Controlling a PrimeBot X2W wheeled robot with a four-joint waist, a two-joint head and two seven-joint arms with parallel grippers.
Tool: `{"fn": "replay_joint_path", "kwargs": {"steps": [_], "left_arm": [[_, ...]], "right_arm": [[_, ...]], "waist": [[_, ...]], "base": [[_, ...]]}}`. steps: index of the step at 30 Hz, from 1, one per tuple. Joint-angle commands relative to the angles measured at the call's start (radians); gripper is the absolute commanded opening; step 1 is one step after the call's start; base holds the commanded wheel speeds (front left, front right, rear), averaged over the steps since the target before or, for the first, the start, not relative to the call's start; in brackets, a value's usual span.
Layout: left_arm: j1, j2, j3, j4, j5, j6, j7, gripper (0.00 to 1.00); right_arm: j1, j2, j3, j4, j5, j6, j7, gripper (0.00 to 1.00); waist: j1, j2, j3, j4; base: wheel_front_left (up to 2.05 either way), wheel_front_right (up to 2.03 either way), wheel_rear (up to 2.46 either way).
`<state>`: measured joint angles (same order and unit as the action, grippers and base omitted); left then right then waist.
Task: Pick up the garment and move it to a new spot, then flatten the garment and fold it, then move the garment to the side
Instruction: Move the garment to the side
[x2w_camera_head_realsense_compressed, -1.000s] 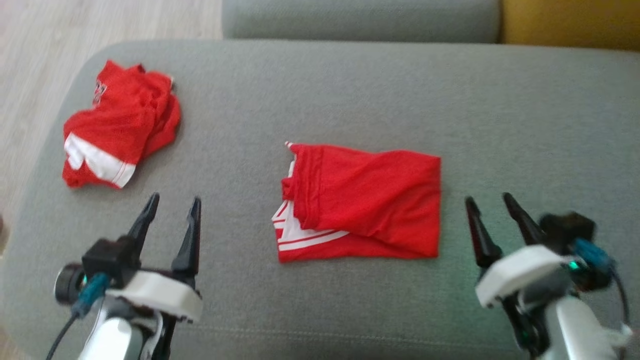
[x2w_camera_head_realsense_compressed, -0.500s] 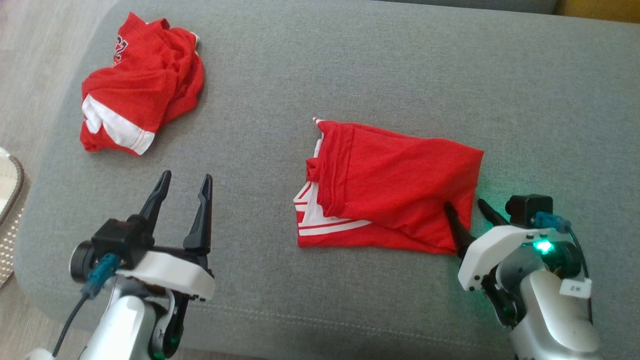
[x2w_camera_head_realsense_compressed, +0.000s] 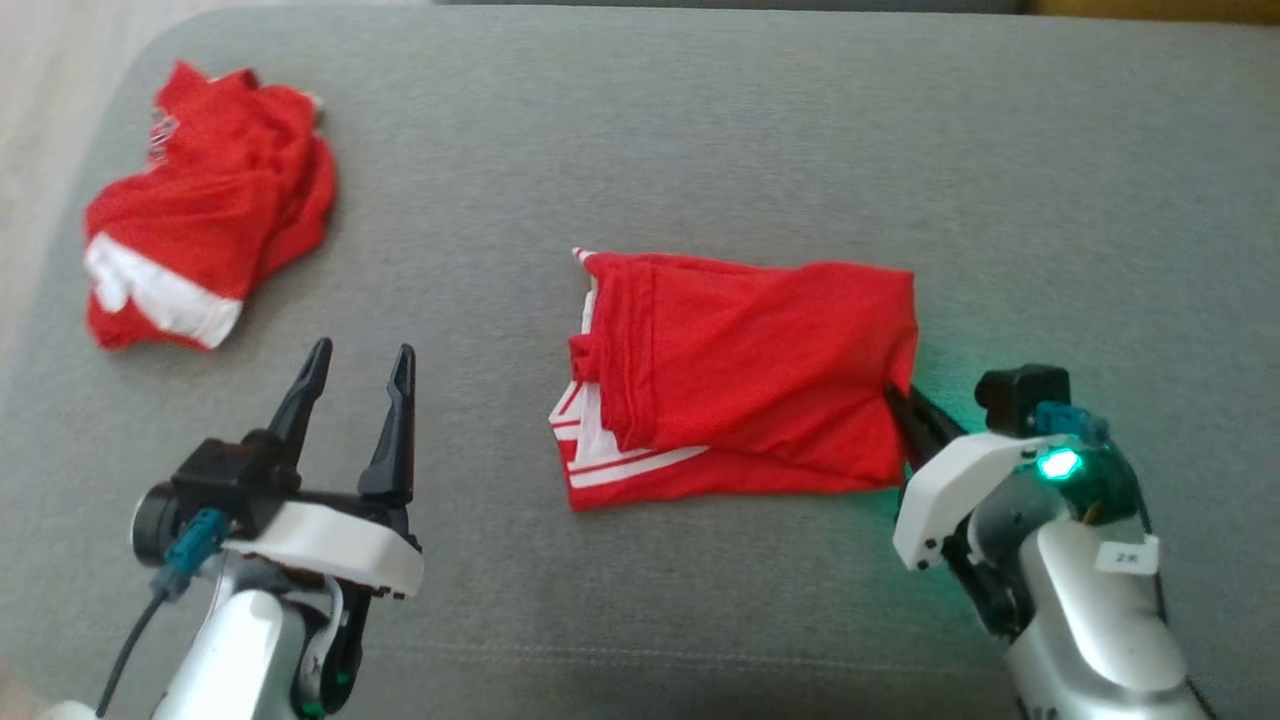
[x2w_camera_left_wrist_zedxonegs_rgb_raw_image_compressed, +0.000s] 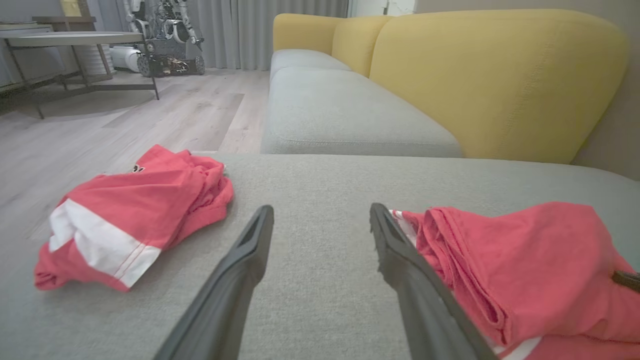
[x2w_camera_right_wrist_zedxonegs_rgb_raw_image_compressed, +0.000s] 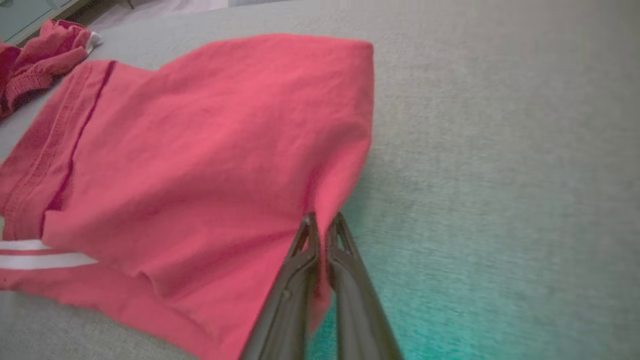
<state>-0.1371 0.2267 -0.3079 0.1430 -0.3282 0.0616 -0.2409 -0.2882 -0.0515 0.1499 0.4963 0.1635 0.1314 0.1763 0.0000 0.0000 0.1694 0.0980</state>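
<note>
L gripper (x2w_camera_left_wrist_zedxonegs_rgb_raw_image_compressed: 322, 210) spread wide btwn crumpled red shirt (x2w_camera_left_wrist_zedxonegs_rgb_raw_image_compressed: 135, 215) & folded red garment (x2w_camera_left_wrist_zedxonegs_rgb_raw_image_compressed: 520, 265).

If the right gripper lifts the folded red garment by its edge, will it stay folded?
Probably floppy: the folded red garment is thin cloth with soft creases, so it would likely sag and unfold from the right gripper, shut on one edge. It looks light. Dragged, it may bunch on the grey cushion.
</note>
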Motion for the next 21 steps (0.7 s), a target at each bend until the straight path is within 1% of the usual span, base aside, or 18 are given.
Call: {"fn": "replay_joint_path", "kwargs": {"steps": [1,6,12,18,21], "left_arm": [[-0.039,0.027,0.045,-0.04,-0.003,0.002,-0.014,1.0],[-0.039,0.041,0.055,-0.066,-0.003,0.009,-0.014,1.0],[-0.054,0.059,0.059,-0.095,-0.003,0.009,-0.006,1.0],[-0.099,0.068,0.046,-0.118,0.004,-0.003,0.004,1.0],[-0.115,0.07,0.041,-0.122,0.006,-0.008,0.005,1.0]], "right_arm": [[-0.03,-0.024,0.017,-0.055,-0.012,-0.001,0.002,0.0],[-0.034,-0.101,-0.019,-0.129,-0.017,-0.001,0.041,0.0],[-0.115,-0.198,-0.124,-0.173,-0.005,-0.001,0.074,0.0],[-0.225,-0.263,-0.241,-0.146,0.015,-0.001,0.078,0.0],[-0.25,-0.268,-0.285,-0.135,0.015,-0.001,0.076,0.0]], "waist": [[0.0,0.0,0.004,-0.037],[0.0,0.0,0.023,-0.114],[0.0,0.0,0.066,-0.195],[0.0,0.0,0.132,-0.226],[0.0,0.0,0.153,-0.227]], "base": [[0.0,0.0,0.0],[0.0,0.0,0.0],[0.0,0.0,0.0],[0.0,0.0,0.0],[0.0,0.0,0.0]]}}
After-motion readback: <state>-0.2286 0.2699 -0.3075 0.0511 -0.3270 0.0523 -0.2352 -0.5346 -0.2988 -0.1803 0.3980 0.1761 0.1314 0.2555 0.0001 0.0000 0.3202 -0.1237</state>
